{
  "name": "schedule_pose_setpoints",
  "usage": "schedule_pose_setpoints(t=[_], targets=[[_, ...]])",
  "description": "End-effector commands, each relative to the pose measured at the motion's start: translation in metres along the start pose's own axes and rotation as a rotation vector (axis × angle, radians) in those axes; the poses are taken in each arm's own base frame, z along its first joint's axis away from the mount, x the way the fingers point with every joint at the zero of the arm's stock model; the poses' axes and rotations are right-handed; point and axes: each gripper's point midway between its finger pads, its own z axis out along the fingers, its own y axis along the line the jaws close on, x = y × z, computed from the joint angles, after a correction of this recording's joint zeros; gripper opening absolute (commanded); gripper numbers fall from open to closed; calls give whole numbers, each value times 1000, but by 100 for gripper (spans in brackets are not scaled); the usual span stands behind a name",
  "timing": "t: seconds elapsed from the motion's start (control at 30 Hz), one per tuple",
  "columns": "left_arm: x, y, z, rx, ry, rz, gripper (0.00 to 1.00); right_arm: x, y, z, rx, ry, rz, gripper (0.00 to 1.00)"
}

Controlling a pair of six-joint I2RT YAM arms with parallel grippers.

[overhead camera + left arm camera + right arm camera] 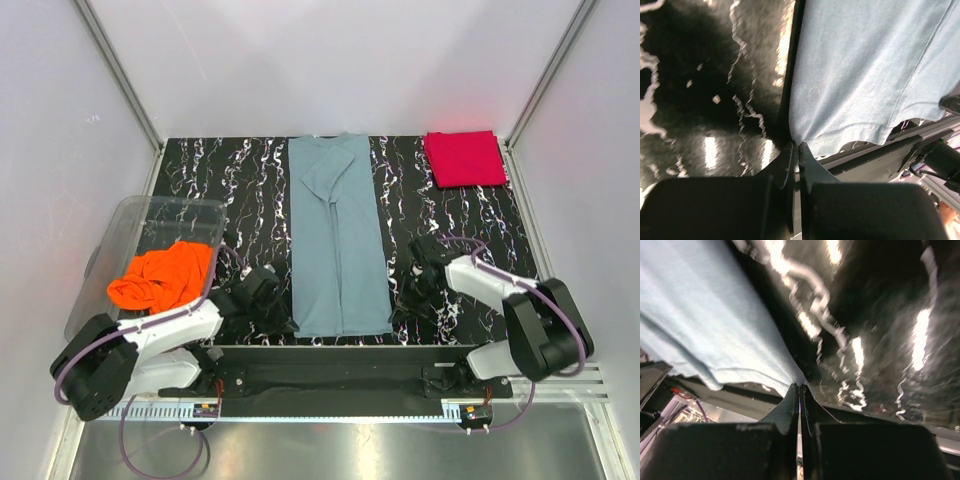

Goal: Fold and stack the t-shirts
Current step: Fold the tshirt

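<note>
Here the grey-blue t-shirt [338,240] lies flat as a long narrow strip down the middle of the black marbled table [240,190]. Its long axis runs from 6 to 12 o'clock in the top view, with the collar end pointing to 12 and the straight hem at 6, by the arm bases.

The left gripper [287,322] sits at the hem's 7 o'clock corner. In the left wrist view its fingers [807,162] are pressed together, with the stitched hem corner meeting their tips and the cloth spreading away towards 1 o'clock. The right gripper [402,305] is at the hem's 5 o'clock corner. In the right wrist view its fingers [790,402] are likewise closed, and the cloth draws to a point at their tips, fanning out towards 10 o'clock.

The red t-shirt [464,158] lies folded into a neat square at 1 o'clock, well apart from the strip. The orange t-shirt [162,277] is bunched inside the clear plastic bin [130,215] at 8 o'clock.
</note>
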Motion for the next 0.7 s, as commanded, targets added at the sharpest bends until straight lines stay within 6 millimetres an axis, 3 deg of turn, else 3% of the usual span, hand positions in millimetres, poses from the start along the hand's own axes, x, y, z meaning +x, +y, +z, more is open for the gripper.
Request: schedule_pose_setpoints(t=[0.0,0.17,0.23,0.27,0.3,0.33,0.37,0.4,0.43,0.47,0.5,0.53,0.57,0.6,0.63,0.67], targets=[[4,5,-7,11,-4,30,0,13,17,-13,-91,-12,-9,0],[0,-18,-20,63,-20,78,0,17,34,-28,-165,-37,-35,0],[-9,-24,-26,33,-44,128,0,9,42,-36,-180,-78,-43,0],[-23,-49,-37,69,-81,157,0,-1,52,-45,-195,-115,-60,0],[-30,-51,-37,39,-86,198,0,-10,55,-47,-193,-128,-52,0],[-42,-52,-40,15,-100,190,0,-23,67,-57,-213,-159,-81,0],[-59,-72,-49,47,-130,196,0,-29,72,-60,-218,-158,-84,0],[-70,-72,-46,30,-127,210,0,-39,72,-55,-196,-138,-67,0],[-90,-71,-48,29,-145,171,0,-54,88,-66,-221,-166,-106,0],[-109,-83,-53,49,-174,190,0,-64,94,-67,-224,-167,-110,0],[-121,-79,-44,23,-157,182,0,-76,94,-58,-201,-148,-99,0],[-147,-92,-52,58,-181,165,0,-97,108,-70,-223,-193,-116,0],[-160,-95,-52,64,-185,166,0,-107,114,-71,-229,-189,-112,0],[-171,-90,-40,42,-160,171,0,-120,113,-60,-214,-160,-89,0],[-195,-101,-47,74,-188,166,0,-141,127,-71,-243,-193,-102,0],[-206,-104,-44,80,-185,183,0,-149,129,-72,-242,-182,-93,0]])
